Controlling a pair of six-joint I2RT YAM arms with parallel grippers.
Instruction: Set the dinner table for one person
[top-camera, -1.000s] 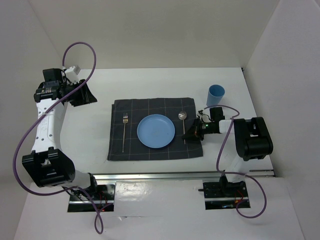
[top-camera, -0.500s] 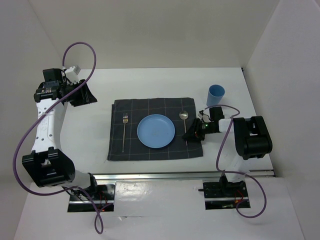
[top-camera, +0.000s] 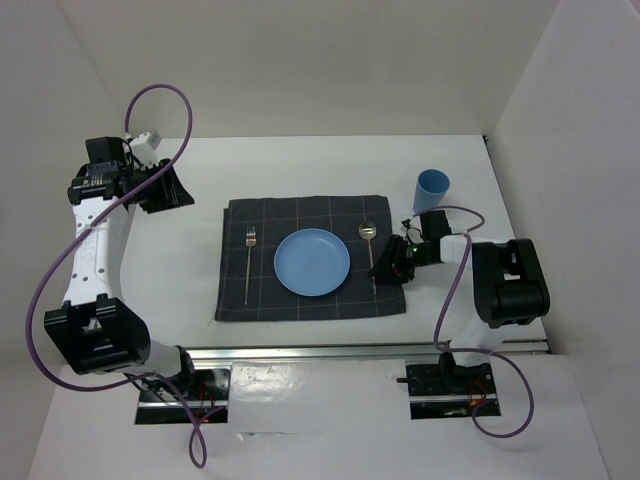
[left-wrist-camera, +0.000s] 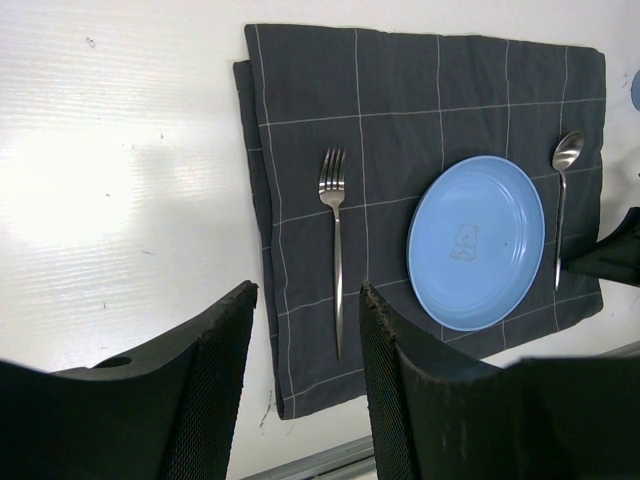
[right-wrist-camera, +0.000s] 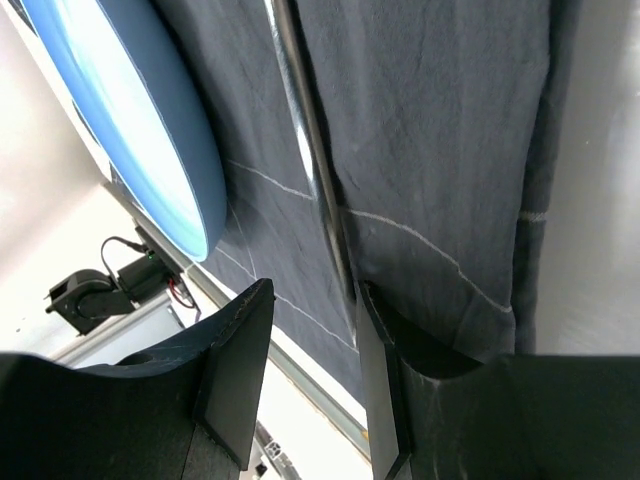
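Right hand (top-camera: 390, 268) hangs low over the near right part of the dark grey checked placemat (top-camera: 300, 300), just beyond the silver rail (top-camera: 330, 350) that edges the white surface (top-camera: 180, 280) on its near side. Its fingers (right-wrist-camera: 235, 370) stand apart. The wrist view shows the near end of the spoon (top-camera: 369, 245) handle lying flat on the cloth in the gap between them, close to the right-side finger, with the gap much wider than the handle. The hand is open and grips nothing.

The surface spreads under everything, from that rail out to the pale walls at the far end and both sides. The placemat lies at its middle, square to the rail. A round blue plate (top-camera: 312, 262) sits at the centre of the cloth, with a faint figure at its middle. The spoon lies just right of the plate, its bowl at the far end. A fork (top-camera: 249, 262) lies well left of the plate, tines pointing far and handle near. Both pieces rest wholly on the cloth and touch nothing else.

Farther off, a blue cup (top-camera: 432, 188) stands upright on the bare surface beyond the placemat's far right corner, apart from it.

At the far left, the left hand (top-camera: 165, 190) is held above the surface. Its fingers (left-wrist-camera: 225, 380) are spread, with nothing between them.
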